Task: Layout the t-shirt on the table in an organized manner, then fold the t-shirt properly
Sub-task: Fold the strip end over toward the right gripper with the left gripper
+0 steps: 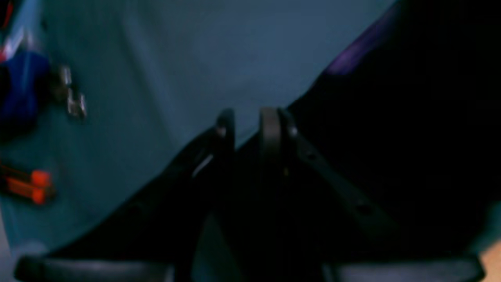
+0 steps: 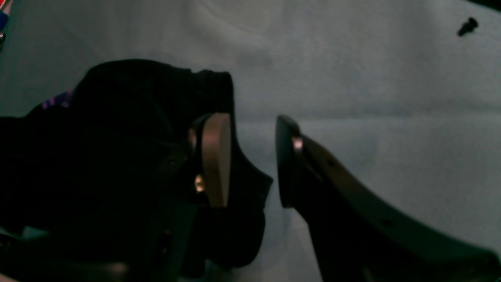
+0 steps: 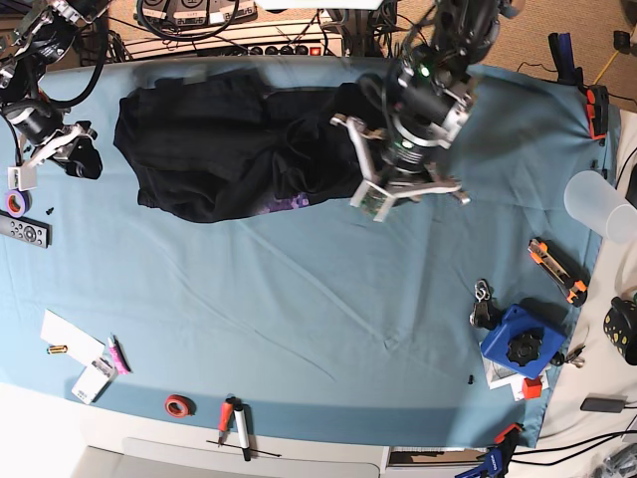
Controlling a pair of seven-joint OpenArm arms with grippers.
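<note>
T-shirt [image 3: 234, 149] bunched on table [image 3: 299, 299]; left gripper [image 1: 247, 124] at its edge, grip unclear; right gripper [image 2: 250, 160] parted beside sleeve.

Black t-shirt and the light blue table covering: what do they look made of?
The black t-shirt looks like soft matte knit fabric, likely cotton: it bunches in limp folds, with a purple print showing. The light blue table covering looks like thin matte cloth: shallow wrinkles run across it, with no shine. The exact fibre of either cannot be told.
</note>
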